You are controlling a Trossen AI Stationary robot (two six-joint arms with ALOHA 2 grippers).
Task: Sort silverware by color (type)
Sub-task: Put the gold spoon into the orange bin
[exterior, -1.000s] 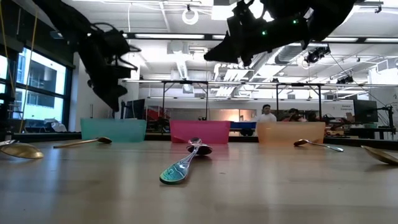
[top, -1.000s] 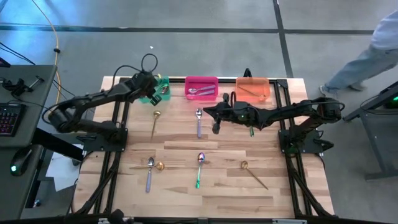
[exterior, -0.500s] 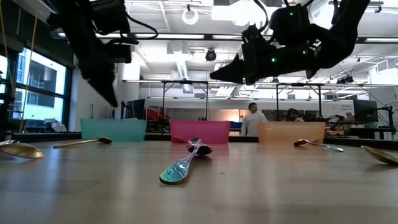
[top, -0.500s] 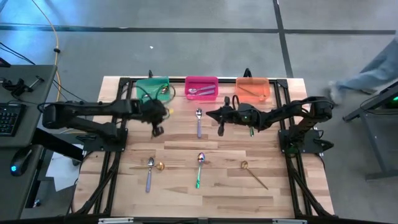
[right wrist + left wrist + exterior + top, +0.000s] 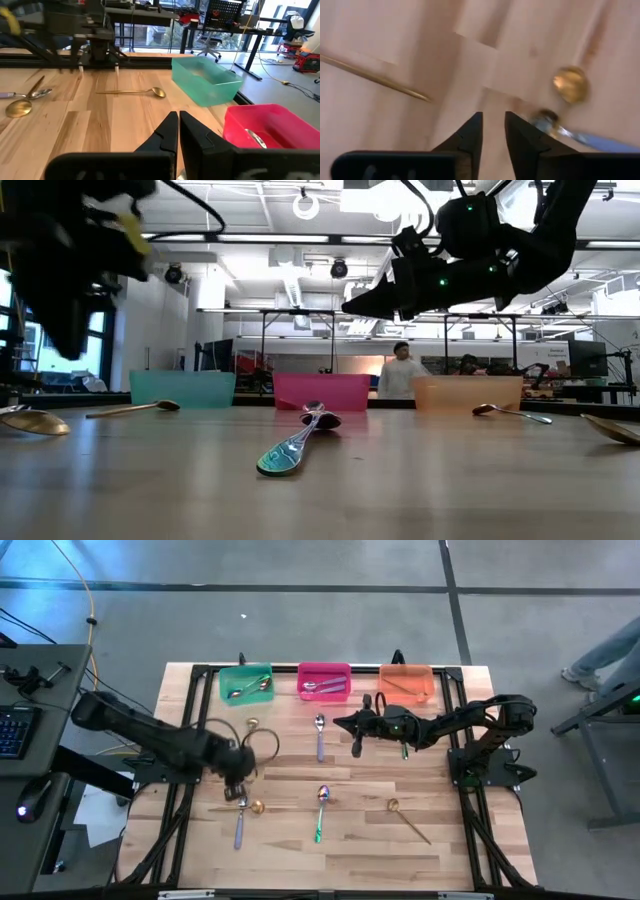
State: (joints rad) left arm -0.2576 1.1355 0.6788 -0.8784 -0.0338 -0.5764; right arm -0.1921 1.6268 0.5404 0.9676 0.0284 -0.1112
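Note:
Several spoons lie flat on the wooden table: a lavender spoon [image 5: 240, 818] with a gold spoon bowl [image 5: 257, 806] beside it, a green spoon [image 5: 319, 812], a gold spoon [image 5: 408, 818], a second lavender spoon [image 5: 319, 736] and a gold spoon [image 5: 250, 728] nearer the bins. My left gripper [image 5: 237, 788] hovers just above the near-left lavender spoon [image 5: 547, 121], its fingers [image 5: 476, 125] a narrow gap apart. My right gripper [image 5: 354, 743] hangs shut above the table's middle, right of the second lavender spoon, empty [image 5: 178, 119].
A teal bin [image 5: 246, 683], a pink bin [image 5: 324, 681] and an orange bin [image 5: 406, 682] stand along the far edge, each holding spoons. A green spoon [image 5: 405, 751] lies under my right arm. A person [image 5: 401, 370] stands in the room behind.
My left gripper has swung from over the teal bin at the far edge toward the near edge and down, ending above the near-left lavender spoon. My right arm has lowered a little. No spoon on the table has moved.

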